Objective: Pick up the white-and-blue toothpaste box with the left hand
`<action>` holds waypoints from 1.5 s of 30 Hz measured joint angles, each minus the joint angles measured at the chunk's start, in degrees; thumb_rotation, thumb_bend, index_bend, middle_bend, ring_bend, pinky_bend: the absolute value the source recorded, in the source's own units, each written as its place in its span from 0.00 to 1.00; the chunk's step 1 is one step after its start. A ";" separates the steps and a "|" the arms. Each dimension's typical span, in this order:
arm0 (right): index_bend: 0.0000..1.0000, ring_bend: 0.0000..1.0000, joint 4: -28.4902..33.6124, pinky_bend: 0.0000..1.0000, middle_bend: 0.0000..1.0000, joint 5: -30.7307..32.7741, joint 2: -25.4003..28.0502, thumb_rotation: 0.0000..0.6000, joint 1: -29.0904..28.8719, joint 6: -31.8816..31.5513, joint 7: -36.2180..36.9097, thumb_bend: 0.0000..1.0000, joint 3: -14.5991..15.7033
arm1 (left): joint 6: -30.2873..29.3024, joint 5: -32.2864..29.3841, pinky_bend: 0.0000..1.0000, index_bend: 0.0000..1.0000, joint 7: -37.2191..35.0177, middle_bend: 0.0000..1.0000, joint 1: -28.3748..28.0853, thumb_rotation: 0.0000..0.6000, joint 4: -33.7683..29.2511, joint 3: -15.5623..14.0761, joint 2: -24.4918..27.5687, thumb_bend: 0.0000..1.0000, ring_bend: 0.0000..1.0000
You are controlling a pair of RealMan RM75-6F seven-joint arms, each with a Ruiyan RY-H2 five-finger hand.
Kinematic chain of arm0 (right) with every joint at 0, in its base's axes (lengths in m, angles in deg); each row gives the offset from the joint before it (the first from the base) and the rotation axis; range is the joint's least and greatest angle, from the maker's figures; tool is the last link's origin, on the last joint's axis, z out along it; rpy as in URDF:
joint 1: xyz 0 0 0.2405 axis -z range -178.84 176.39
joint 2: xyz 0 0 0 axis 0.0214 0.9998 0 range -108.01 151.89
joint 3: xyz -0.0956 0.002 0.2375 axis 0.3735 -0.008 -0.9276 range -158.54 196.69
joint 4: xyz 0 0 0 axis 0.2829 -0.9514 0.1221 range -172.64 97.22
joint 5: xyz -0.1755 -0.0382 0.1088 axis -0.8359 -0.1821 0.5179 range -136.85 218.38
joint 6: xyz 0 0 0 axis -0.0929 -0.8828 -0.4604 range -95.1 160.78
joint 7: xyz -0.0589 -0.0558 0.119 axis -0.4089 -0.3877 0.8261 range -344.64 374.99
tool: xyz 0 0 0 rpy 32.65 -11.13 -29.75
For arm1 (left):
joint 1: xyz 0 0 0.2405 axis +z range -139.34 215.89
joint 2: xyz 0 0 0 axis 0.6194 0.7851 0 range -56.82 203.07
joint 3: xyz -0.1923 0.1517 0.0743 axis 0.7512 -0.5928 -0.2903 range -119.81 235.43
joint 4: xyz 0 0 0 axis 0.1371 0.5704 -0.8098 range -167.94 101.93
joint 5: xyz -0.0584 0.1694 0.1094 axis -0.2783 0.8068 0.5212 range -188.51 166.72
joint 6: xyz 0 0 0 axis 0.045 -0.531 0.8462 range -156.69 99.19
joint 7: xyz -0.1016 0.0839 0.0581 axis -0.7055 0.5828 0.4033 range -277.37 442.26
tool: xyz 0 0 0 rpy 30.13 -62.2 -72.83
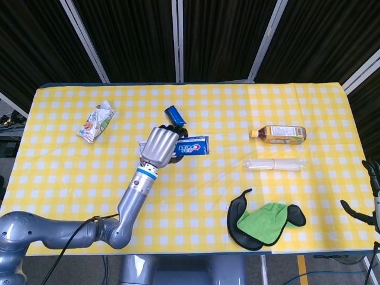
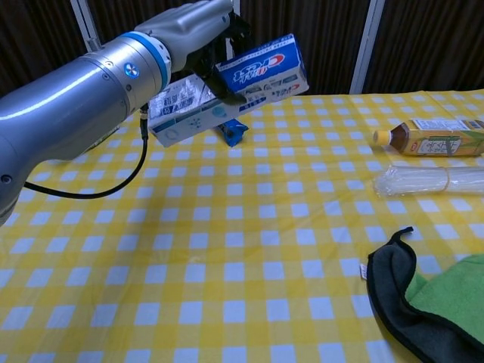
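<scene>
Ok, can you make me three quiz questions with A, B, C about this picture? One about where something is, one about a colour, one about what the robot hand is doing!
1. Where is the toothpaste box?
A. flat on the table
B. up in the air
C. under the cloth

2. What colour is the cloth on the black pad?
A. green
B. red
C. purple

3. What is the left hand doing?
A. resting open
B. pressing the bottle
C. holding the box

Answers: 1 B, the chest view shows it above the table. 2 A, bright green. 3 C, fingers wrap it.
</scene>
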 measured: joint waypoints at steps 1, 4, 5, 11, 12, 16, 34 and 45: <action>0.00 0.00 0.02 0.00 0.00 -0.01 -0.02 1.00 -0.01 -0.01 -0.05 0.11 0.00 | -0.72 1.85 0.46 0.55 -1.96 0.35 0.34 1.00 0.88 0.10 -0.47 0.57 0.39; 0.00 0.00 0.10 0.00 0.00 -0.06 -0.05 1.00 -0.02 -0.03 -0.23 0.11 0.02 | -2.95 6.98 0.46 0.54 -7.91 0.34 1.38 1.00 3.58 0.58 -1.93 0.57 0.38; 0.00 0.00 0.14 0.00 0.00 -0.07 -0.07 1.00 -0.03 -0.04 -0.34 0.11 0.01 | -3.73 8.54 0.46 0.53 -9.95 0.34 1.76 1.00 4.45 0.83 -2.42 0.57 0.38; 0.00 0.00 0.35 0.00 0.00 -0.30 -0.22 1.00 -0.06 -0.08 -0.91 0.11 0.15 | -7.04 13.83 0.46 0.52 -15.99 0.33 3.66 1.00 6.70 2.18 -3.82 0.57 0.37; 0.00 0.00 0.41 0.00 0.00 -0.37 -0.23 1.00 -0.05 -0.14 -1.00 0.11 0.17 | -7.26 14.23 0.45 0.52 -16.33 0.32 3.90 1.00 6.71 2.37 -3.85 0.57 0.37; 0.00 0.00 0.66 0.00 0.00 -0.57 -0.25 1.00 0.02 -0.33 -1.29 0.11 0.26 | -7.94 15.62 0.41 0.50 -17.32 0.29 4.62 1.00 6.34 3.01 -3.74 0.57 0.34; 0.00 0.00 0.98 0.00 0.00 -0.71 -0.10 1.00 0.17 -0.74 -1.43 0.11 0.26 | -8.31 19.37 0.41 0.47 -18.59 0.27 6.35 1.00 4.02 4.61 -3.05 0.56 0.32; 0.00 0.00 1.24 0.00 0.00 -1.04 -0.04 1.00 0.23 -0.90 -1.67 0.11 0.41 | -5.92 19.79 0.41 0.48 -15.04 0.27 7.69 1.00 -0.20 2.89 -0.73 0.56 0.32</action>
